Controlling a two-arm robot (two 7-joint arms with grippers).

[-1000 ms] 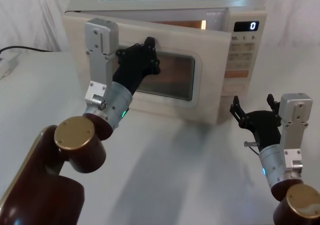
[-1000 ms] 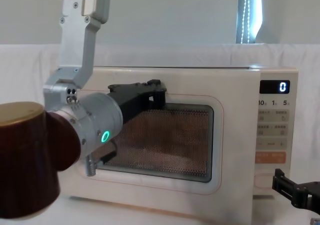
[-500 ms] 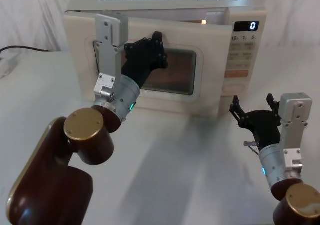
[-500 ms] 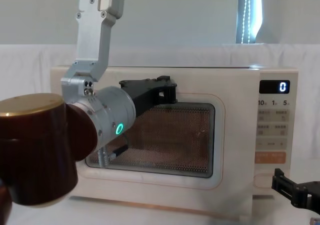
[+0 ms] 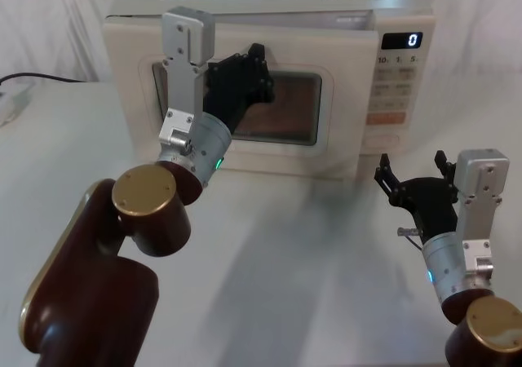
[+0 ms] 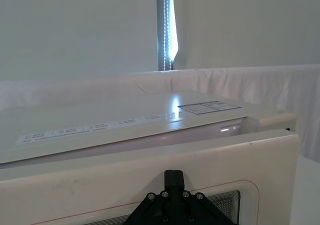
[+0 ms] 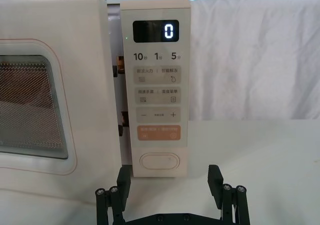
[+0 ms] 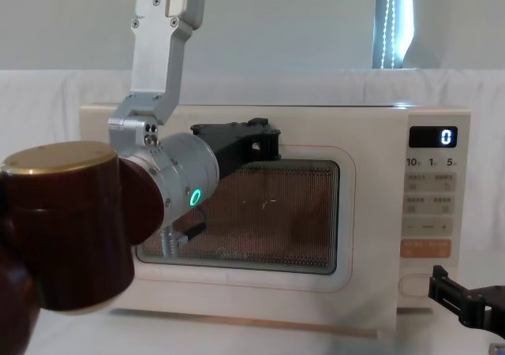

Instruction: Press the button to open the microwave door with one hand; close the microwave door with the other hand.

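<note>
A desk (image 5: 294, 245) covered in white cloth carries a cream microwave (image 5: 269, 8) at its far side. At the desk's far left edge lie a dark cable (image 5: 37, 79) and a white object (image 5: 6, 106).

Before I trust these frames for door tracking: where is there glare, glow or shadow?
Head view: the left arm throws a soft shadow on the table. Left wrist view: a bright strip of light behind, and a sheen on the microwave top. Right wrist view: the display glows, its 0 readable.
</note>
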